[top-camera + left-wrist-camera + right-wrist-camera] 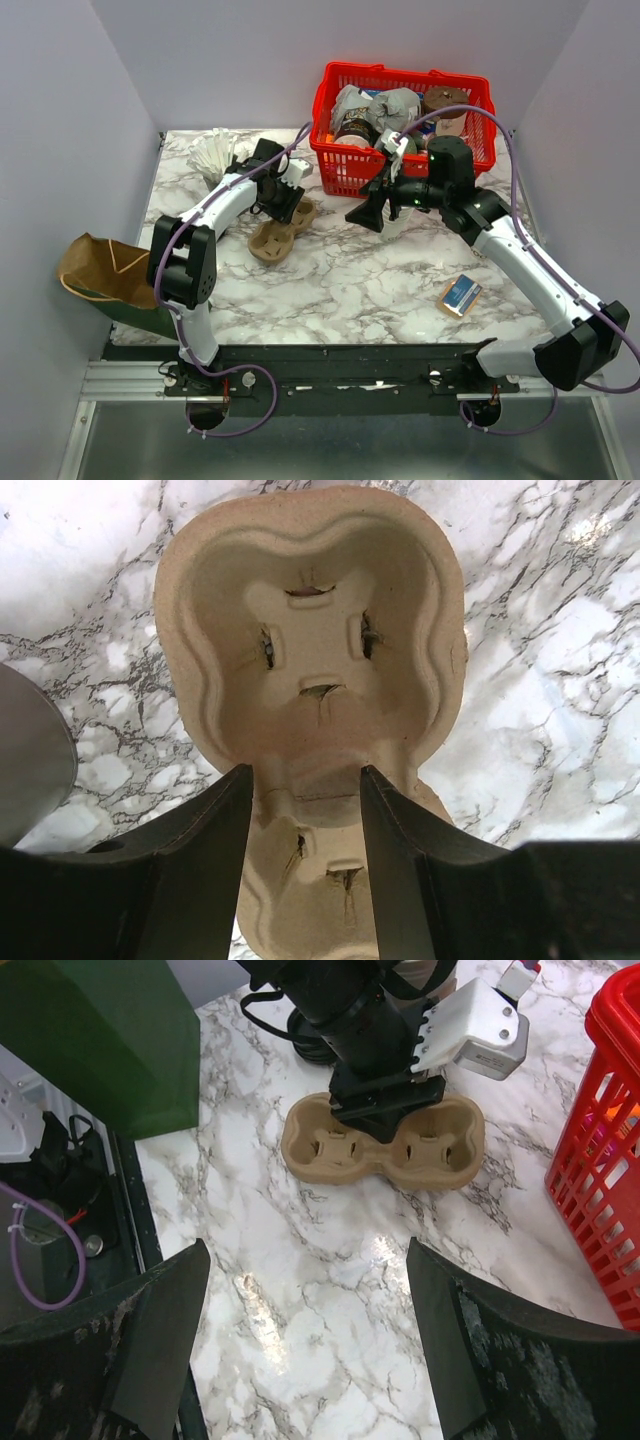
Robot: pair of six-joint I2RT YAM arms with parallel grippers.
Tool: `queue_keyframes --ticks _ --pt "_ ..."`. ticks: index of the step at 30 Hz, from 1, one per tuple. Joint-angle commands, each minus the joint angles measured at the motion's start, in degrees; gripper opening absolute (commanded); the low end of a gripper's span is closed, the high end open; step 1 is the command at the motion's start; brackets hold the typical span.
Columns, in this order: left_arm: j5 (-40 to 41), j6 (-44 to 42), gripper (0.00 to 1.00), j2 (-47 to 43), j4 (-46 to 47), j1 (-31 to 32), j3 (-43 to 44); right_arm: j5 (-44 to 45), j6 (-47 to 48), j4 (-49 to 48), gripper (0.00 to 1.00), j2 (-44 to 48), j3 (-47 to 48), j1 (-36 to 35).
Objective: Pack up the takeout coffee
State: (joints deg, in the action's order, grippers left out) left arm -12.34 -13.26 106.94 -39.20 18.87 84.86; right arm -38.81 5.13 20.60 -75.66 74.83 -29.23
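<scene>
A tan pulp two-cup carrier [278,236] lies flat on the marble table [350,280]. My left gripper [306,780] comes down on the carrier's narrow middle [310,770], and the pulp fills the gap between its black fingers [215,870]. The right wrist view shows that gripper [385,1110] planted between the two wells of the carrier [320,1145]. My right gripper [368,215] hovers wide open to the right of the carrier, with only bare marble between its fingers [150,1330]. Cups and lids [352,128] sit in the red basket [345,170] behind.
A brown paper bag [95,268] with a green side [100,1040] hangs off the table's left edge. White paper goods [213,155] lie at the back left. A small blue and orange packet [460,295] rests at the front right. The red basket wall [600,1160] is close on the right.
</scene>
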Motion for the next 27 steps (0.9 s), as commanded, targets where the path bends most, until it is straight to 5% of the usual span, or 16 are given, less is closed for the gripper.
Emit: queue_keyframes --ticks 1,20,27 --pt "-3.47 0.16 0.55 -2.95 1.23 0.29 -1.18 0.14 -0.91 -1.70 0.89 -0.72 -1.00 0.32" --pt "-2.78 0.34 0.55 -1.47 1.50 0.37 -2.86 -0.39 -1.43 -2.06 0.89 -1.16 -1.44 0.49" --pt "-3.92 -0.28 0.26 -1.82 0.44 0.37 -3.12 -0.39 -1.52 -2.41 0.89 -1.51 -1.88 0.49"
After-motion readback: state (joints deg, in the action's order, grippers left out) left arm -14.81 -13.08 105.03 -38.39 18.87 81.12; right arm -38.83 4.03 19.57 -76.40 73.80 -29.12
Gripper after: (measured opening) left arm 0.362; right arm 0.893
